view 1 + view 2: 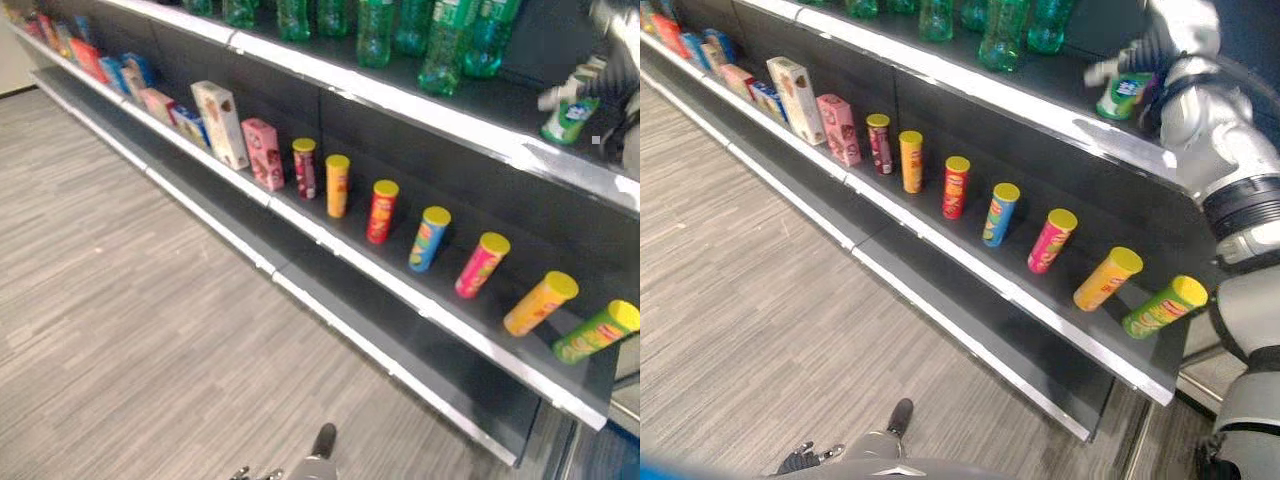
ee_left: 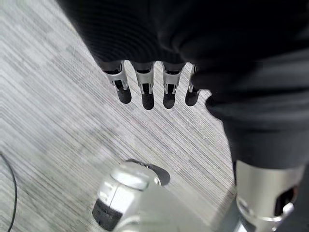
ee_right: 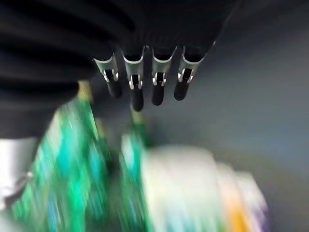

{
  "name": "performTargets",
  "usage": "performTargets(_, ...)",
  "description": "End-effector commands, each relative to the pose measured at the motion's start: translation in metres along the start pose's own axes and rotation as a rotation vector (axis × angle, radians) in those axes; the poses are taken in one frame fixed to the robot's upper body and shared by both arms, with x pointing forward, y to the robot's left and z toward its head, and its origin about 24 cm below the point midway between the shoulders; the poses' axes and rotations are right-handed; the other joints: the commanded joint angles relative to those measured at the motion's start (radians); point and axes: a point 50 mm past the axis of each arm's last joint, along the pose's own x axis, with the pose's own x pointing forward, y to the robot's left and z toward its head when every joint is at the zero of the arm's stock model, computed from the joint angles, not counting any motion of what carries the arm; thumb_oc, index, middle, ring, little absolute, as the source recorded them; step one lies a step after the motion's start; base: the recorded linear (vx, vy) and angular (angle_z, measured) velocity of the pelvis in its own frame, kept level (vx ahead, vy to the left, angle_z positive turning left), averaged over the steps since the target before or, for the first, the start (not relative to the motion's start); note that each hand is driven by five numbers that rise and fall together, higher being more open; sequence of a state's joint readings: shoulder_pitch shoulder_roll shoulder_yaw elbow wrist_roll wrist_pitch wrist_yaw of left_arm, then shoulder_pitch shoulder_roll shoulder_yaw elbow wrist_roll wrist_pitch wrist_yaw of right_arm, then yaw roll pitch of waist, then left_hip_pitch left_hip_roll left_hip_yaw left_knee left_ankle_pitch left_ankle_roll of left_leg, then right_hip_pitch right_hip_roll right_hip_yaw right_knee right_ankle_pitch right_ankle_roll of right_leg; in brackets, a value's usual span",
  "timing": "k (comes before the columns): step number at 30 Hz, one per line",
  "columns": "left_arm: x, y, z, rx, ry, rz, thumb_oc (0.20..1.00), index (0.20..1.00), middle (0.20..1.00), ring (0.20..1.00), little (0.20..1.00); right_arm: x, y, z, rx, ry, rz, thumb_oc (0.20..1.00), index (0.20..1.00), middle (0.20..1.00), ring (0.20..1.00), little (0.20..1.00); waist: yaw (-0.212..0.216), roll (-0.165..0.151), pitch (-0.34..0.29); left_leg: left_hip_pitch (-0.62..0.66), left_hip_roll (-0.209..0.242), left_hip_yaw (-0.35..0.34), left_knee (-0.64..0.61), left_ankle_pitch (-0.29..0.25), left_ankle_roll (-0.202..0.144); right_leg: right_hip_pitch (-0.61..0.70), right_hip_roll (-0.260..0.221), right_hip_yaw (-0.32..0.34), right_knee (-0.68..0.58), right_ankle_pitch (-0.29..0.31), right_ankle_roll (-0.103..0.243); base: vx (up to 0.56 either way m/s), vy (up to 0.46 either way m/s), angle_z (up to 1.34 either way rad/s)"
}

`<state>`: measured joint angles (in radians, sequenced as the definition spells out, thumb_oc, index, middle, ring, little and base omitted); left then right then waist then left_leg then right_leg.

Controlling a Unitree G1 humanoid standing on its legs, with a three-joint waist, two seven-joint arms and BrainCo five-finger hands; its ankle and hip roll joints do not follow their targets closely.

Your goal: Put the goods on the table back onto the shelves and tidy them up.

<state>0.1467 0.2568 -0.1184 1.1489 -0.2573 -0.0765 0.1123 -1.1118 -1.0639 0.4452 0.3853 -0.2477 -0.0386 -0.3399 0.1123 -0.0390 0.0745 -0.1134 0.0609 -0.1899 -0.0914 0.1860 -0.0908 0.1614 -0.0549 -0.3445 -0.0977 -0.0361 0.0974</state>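
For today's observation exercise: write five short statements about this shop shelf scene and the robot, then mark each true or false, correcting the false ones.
1. Green bottles stand on the top shelf. True.
2. The tubes on the middle shelf have yellow lids. True.
3. The right robot hand is down at the floor. False: it is up at the top shelf, by a green-and-white can.
4. The left robot hand holds a tube. False: it holds nothing, with the floor below it.
5. The boxes lie on the floor. False: they stand on the middle shelf.

Green bottles (image 1: 440,40) crowd the upper shelf (image 1: 470,120) — tubes (image 1: 428,238) below stand apart, gaps between.
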Motion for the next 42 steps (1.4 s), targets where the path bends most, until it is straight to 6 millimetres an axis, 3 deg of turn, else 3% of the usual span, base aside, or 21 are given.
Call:
performTargets(1,0.006,0.013,0.021,0.043,-0.035,0.047,1.0,1.0,1.0,1.0,1.0,0.001,-0.024,0.012,0.115,-0.07,-0.145,1.0,1.0,1.0,1.0,1.0,-0.001,-0.075,0.036,0.147,0.006,0.113,0.004,-0.215,-0.021,-0.09,-0.039,0.086,0.022,-0.003,0.035,-0.02,0.065,-0.31)
performTargets(2,0.005,0.014,0.015,0.032,-0.017,0.048,1.0,1.0,1.0,1.0,1.0,-0.016,-0.032,0.026,0.291,-0.158,-0.158,1.0,1.0,1.0,1.0,1.0,-0.023,-0.08,0.034,0.152,0.005,0.137,0.004,-0.214,-0.011,-0.104,-0.044,0.107,0.027,0.008,0.04,0.0,0.064,-0.4)
performTargets(6,0.004,0.021,0.011,0.007,-0.012,0.046,1.0,1.0,1.0,1.0,1.0,-0.051,-0.023,0.044,0.56,-0.27,0.037,1.0,1.0,1.0,1.0,1.0,-0.05,-0.099,0.032,0.183,0.012,0.199,0.008,-0.236,-0.004,-0.111,-0.042,0.159,0.034,0.014,0.051,-0.02,0.081,-0.55)
performTargets(8,0.004,0.022,0.011,0.0,-0.014,0.045,1.0,1.0,1.0,1.0,1.0,-0.065,-0.018,0.045,0.632,-0.279,0.095,1.0,1.0,1.0,1.0,1.0,-0.053,-0.103,0.03,0.188,0.013,0.214,0.008,-0.24,-0.001,-0.117,-0.043,0.174,0.038,0.018,0.054,0.0,0.055,-0.54)
performTargets(12,0.003,0.028,0.011,0.028,-0.03,0.021,1.0,1.0,1.0,1.0,1.0,-0.099,-0.007,0.055,0.995,-0.319,0.38,1.0,1.0,1.0,1.0,1.0,-0.091,-0.118,0.03,0.212,0.011,0.286,0.01,-0.255,0.008,-0.143,-0.048,0.237,0.05,0.038,0.072,-0.03,0.117,-0.57)
performTargets(16,0.004,0.03,0.02,0.079,-0.066,-0.004,1.0,1.0,1.0,1.0,1.0,-0.139,0.026,0.054,1.166,-0.201,0.658,1.0,1.0,1.0,1.0,1.0,-0.132,-0.112,0.036,0.227,-0.001,0.334,0.011,-0.267,0.021,-0.173,-0.058,0.29,0.068,0.06,0.091,-0.05,0.142,-0.39)
performTargets(18,0.004,0.03,0.025,0.094,-0.085,-0.007,1.0,1.0,1.0,1.0,1.0,-0.17,0.055,0.052,1.344,-0.057,0.738,1.0,1.0,1.0,1.0,1.0,-0.147,-0.102,0.045,0.236,-0.01,0.355,0.011,-0.273,0.03,-0.183,-0.064,0.318,0.076,0.07,0.1,-0.04,0.135,-0.27)
performTargets(19,0.004,0.03,0.025,0.094,-0.085,-0.007,1.0,1.0,1.0,1.0,1.0,-0.17,0.055,0.052,1.344,-0.057,0.738,1.0,1.0,1.0,1.0,1.0,-0.146,-0.102,0.043,0.233,-0.01,0.356,0.011,-0.272,0.03,-0.186,-0.065,0.318,0.076,0.072,0.1,-0.04,0.115,-0.36)
performTargets(20,0.004,0.03,0.027,0.098,-0.091,-0.012,1.0,1.0,1.0,1.0,1.0,-0.184,0.067,0.055,1.413,-0.006,0.773,1.0,1.0,1.0,1.0,1.0,-0.153,-0.098,0.046,0.233,-0.014,0.363,0.01,-0.273,0.034,-0.194,-0.068,0.328,0.078,0.077,0.105,-0.05,0.153,-0.43)
performTargets(21,0.005,0.032,0.037,0.098,-0.12,-0.007,1.0,1.0,1.0,1.0,1.0,-0.224,0.096,0.057,1.472,0.162,0.866,1.0,1.0,1.0,1.0,1.0,-0.172,-0.088,0.056,0.231,-0.022,0.379,0.009,-0.274,0.044,-0.213,-0.072,0.352,0.086,0.089,0.113,-0.06,0.21,-0.46)
performTargets(23,0.006,0.03,0.047,0.095,-0.153,-0.022,1.0,1.0,1.0,1.0,1.0,-0.269,0.126,0.056,1.429,0.36,0.963,1.0,1.0,1.0,1.0,1.0,-0.191,-0.083,0.071,0.236,-0.031,0.394,0.007,-0.277,0.053,-0.227,-0.076,0.372,0.096,0.105,0.123,-0.06,0.183,-0.43)
performTargets(24,0.006,0.031,0.053,0.092,-0.168,-0.018,1.0,1.0,1.0,1.0,1.0,-0.28,0.137,0.055,1.352,0.4,1.006,1.0,1.0,1.0,1.0,1.0,-0.196,-0.085,0.074,0.233,-0.035,0.4,0.006,-0.276,0.057,-0.238,-0.075,0.384,0.099,0.112,0.126,-0.07,0.128,-0.41)
performTargets(27,0.007,0.029,0.068,0.118,-0.206,-0.018,1.0,1.0,1.0,1.0,1.0,-0.333,0.176,0.044,0.986,0.566,1.166,1.0,1.0,1.0,1.0,1.0,-0.199,-0.088,0.098,0.243,-0.046,0.41,0.007,-0.284,0.074,-0.25,-0.075,0.405,0.111,0.132,0.14,-0.04,0.083,-0.43)
performTargets(28,0.007,0.029,0.069,0.117,-0.206,-0.017,1.0,1.0,1.0,1.0,1.0,-0.333,0.177,0.044,0.986,0.565,1.166,1.0,1.0,1.0,1.0,1.0,-0.199,-0.09,0.096,0.24,-0.047,0.411,0.007,-0.282,0.074,-0.253,-0.076,0.407,0.11,0.134,0.14,-0.02,0.047,-0.26)
performTargets(30,0.008,0.03,0.075,0.155,-0.221,-0.006,1.0,1.0,1.0,1.0,1.0,-0.364,0.194,0.042,0.841,0.669,1.21,1.0,1.0,1.0,1.0,1.0,-0.191,-0.094,0.106,0.241,-0.054,0.414,0.008,-0.288,0.083,-0.264,-0.079,0.41,0.119,0.145,0.145,-0.02,0.042,-0.15)
performTargets(32,0.008,0.027,0.087,0.163,-0.249,0.006,1.0,1.0,1.0,1.0,1.0,-0.4,0.209,0.041,0.842,0.927,1.187,1.0,1.0,1.0,1.0,1.0,-0.188,-0.096,0.137,0.248,-0.056,0.425,0.012,-0.29,0.097,-0.292,-0.076,0.4,0.18,0.157,0.149,-0.07,0.049,-0.32)
performTargets(38,0.009,0.023,0.092,0.113,-0.255,0.008,1.0,1.0,1.0,1.0,1.0,-0.465,0.214,0.032,0.722,1.353,1.184,1.0,1.0,1.0,1.0,1.0,-0.135,-0.07,0.158,0.218,-0.033,0.456,0.075,-0.307,0.112,-0.263,-0.166,0.186,0.314,0.086,0.094,-0.06,0.014,-0.34)
performTargets(42,0.01,0.026,0.087,0.108,-0.227,0.007,1.0,1.0,1.0,1.0,1.0,-0.503,0.202,0.034,0.654,1.51,1.265,1.0,1.0,1.0,1.0,1.0,-0.104,-0.082,0.128,0.173,-0.029,0.469,0.114,-0.317,0.106,-0.206,-0.209,0.114,0.296,0.088,0.1,0.0,-0.072,0.03)
